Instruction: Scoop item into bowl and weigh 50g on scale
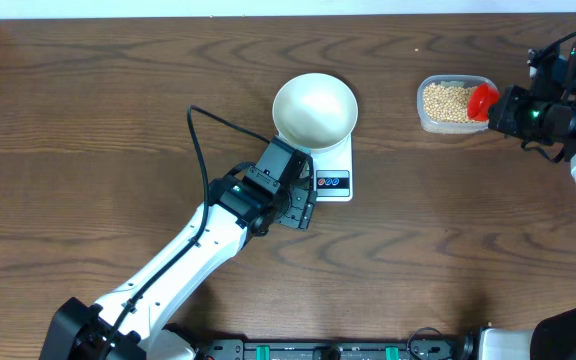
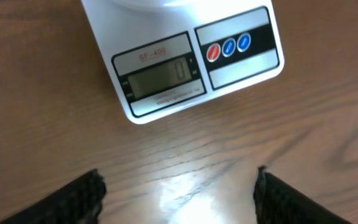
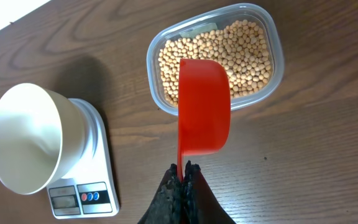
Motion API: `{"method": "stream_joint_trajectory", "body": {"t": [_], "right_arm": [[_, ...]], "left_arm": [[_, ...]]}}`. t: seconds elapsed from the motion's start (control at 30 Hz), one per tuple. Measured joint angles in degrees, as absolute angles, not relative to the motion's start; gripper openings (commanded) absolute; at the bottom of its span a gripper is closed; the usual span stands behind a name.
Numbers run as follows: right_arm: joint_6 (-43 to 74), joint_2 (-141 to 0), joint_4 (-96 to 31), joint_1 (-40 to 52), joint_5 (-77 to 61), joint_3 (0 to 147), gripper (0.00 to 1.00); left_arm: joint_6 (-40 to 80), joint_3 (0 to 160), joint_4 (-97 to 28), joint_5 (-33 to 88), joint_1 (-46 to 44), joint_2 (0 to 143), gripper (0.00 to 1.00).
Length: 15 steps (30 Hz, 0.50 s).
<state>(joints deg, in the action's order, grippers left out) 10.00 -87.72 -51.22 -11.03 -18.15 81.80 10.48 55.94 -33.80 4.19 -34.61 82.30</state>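
The white bowl (image 1: 314, 109) stands empty on the white scale (image 1: 334, 176); both also show in the right wrist view, bowl (image 3: 27, 138) and scale (image 3: 98, 177). The scale's display (image 2: 159, 77) reads 0. Beige beans (image 1: 448, 100) fill a clear plastic tub (image 3: 272, 37). My left gripper (image 2: 179, 196) is open and empty, low over the table just in front of the scale. My right gripper (image 3: 183, 171) is shut on the handle of a red scoop (image 3: 204, 109), held over the tub's right end; its underside faces the camera.
A black cable (image 1: 200, 150) runs from the left arm across the table left of the scale. The tub sits near the right arm at the table's far right.
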Motion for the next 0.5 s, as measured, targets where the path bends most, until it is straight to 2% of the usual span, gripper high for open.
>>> {"method": "stream_joint_trajectory", "body": {"t": [0.5], "right_arm": [[10.0,-87.7,-51.5,-11.0,-18.2,81.8,0.01]], "left_arm": [[10.5,55.9,-33.6,4.2,-34.6,82.3,0.88]]}}
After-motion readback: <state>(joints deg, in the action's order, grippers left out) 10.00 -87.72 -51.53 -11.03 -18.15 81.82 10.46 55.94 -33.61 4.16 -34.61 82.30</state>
